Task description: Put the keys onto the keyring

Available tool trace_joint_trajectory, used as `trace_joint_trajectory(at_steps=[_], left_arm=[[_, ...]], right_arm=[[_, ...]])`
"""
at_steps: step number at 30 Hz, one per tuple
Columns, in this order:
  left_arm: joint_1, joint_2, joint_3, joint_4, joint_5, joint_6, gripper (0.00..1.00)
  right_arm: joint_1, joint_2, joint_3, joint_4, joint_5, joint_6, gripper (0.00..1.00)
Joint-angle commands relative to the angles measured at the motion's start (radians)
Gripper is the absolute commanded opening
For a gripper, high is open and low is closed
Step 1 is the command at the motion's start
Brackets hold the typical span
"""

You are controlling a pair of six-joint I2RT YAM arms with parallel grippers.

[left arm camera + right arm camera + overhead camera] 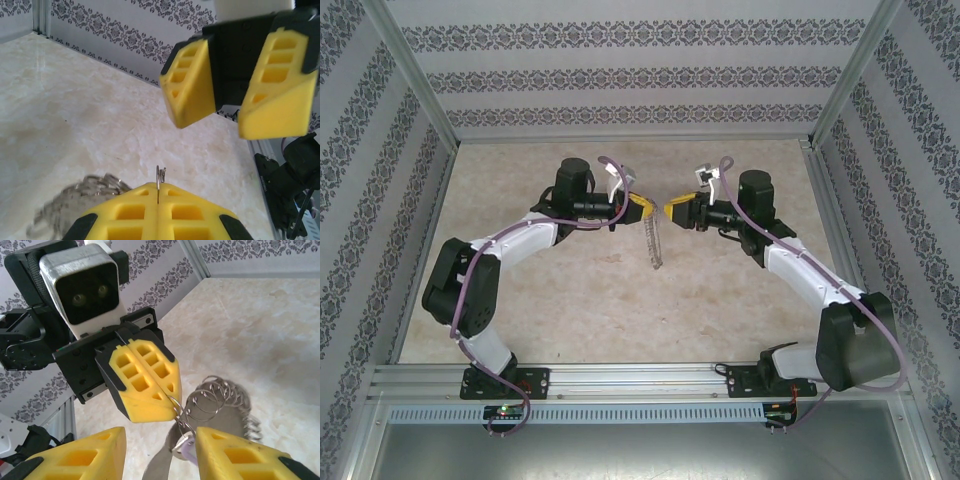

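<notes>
In the top external view, the keyring (653,246), a large thin dark-grey hoop fringed with small silvery loops, is seen edge-on as a narrow strip over the middle of the beige marbled table (570,320). Its long axis runs from the grippers toward the near edge, slanting slightly right. It is hung from the yellow-fingered left gripper (646,209), which is faced closely by the yellow-fingered right gripper (667,212).

In the left wrist view, the left gripper (158,200) is pressed shut on a thin upright wire of the keyring (87,192), whose blurred loops are spread low to the left. The right gripper (220,122) is held opposite, its jaws moderately parted, with nothing between them.

In the right wrist view, the left gripper (172,402) is closed on one loop, and the keyring (215,400) is hung below and to the right of it. The right gripper (160,435) is parted on either side of a small pale piece (184,447); whether that piece is touched cannot be told.
</notes>
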Motion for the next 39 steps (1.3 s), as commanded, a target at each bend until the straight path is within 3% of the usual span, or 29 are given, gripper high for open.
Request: trace_joint_trajectory(at_steps=[1,28,36,39], left_arm=[[-0.004,-0.071,-0.015,0.1,0.008,-0.04,0.0],[-0.013,-0.114,-0.038,0.113,0.013,-0.075,0.0],[-0.015,-0.114,-0.037,0.121,0.008,-0.082,0.0],[-0.016,-0.115,-0.042,0.143,-0.001,-0.098,0.0]], right_arm=[[0.001,0.009,-0.021,0.081,-0.048,0.039,0.4],[0.052,0.067,0.0,0.174,-0.077,0.096,0.21],[0.056,0.073,-0.001,0.175,-0.087,0.096,0.0],[0.067,0.073,-0.01,0.175,-0.088,0.095,0.0]])
